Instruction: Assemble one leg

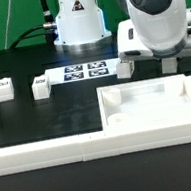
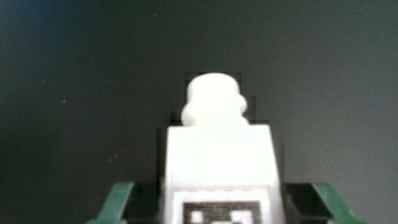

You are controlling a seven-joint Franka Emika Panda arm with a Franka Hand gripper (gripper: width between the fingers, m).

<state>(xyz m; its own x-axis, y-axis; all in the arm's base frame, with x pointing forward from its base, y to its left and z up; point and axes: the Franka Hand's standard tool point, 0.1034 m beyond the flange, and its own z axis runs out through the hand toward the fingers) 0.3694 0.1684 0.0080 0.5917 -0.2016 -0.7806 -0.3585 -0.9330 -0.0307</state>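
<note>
Labels: only b/w square tags, too small to read any code. Wrist view: leg [image 2: 217,150] w/ round peg on its end and a tag on the face toward the cam, pinched between green fingers [image 2: 118,203]. Gripper [image 2: 217,205] jaws narrow, clamped on the leg's sides.

Ext. view, near to far:
- white rail [image 1: 43,151] along the front, 6 o'clock
- tray [image 1: 109,99] at 4 o'clock
- gripper [image 1: 128,69] w/ held leg [image 1: 125,68] just past the tray's far corner, 2 o'clock; contact w/ table can't be told
- loose leg [image 1: 40,87] and second loose leg [image 1: 4,91] at 9 to 10 o'clock, apart
- marker board [image 1: 86,72] at 12 o'clock
</note>
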